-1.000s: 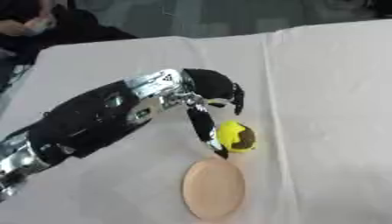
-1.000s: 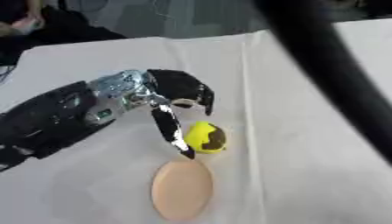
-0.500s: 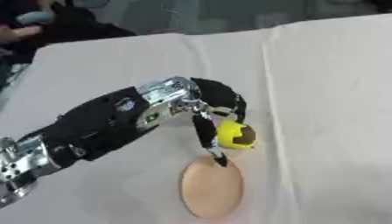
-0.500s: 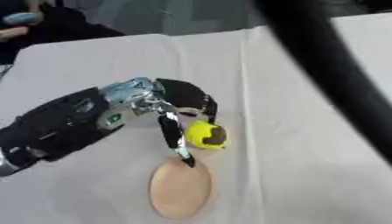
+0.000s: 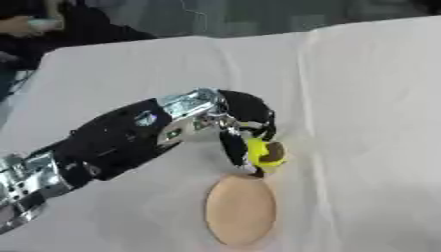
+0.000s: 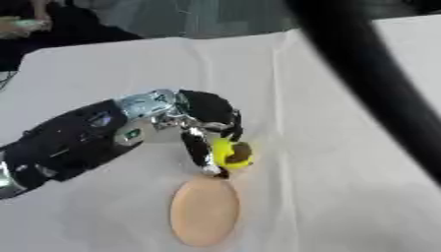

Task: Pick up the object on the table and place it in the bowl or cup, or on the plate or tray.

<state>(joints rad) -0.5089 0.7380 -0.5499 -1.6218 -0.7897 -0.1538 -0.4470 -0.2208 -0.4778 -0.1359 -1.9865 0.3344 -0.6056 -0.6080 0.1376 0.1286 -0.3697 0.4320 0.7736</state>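
Left eye view: the left hand (image 5: 244, 129) is seen curled round a small yellow object (image 5: 263, 152) with a brownish patch, fingers and thumb clamped on it. The object is held just past the far edge of the tan plate (image 5: 240, 209), a fingertip nearly touching the rim. Whether the object is off the cloth cannot be told.

Step judged: grasp, fingers just closed; placing not yet done. The next move would call for a lift and a short shift toward the near side, so that the object is brought over the middle of the plate, then a lowering and an opening of the fingers. The object looks rounded (it may roll), so a low release is advised.

Room: the white tablecloth (image 5: 370, 123) lies bare to the right and far side, with folds running through it. The plate sits close to the near edge of the view; little margin is seen beyond it. The right hand is not seen; a dark blurred band (image 6: 379, 93) crosses the right eye view.
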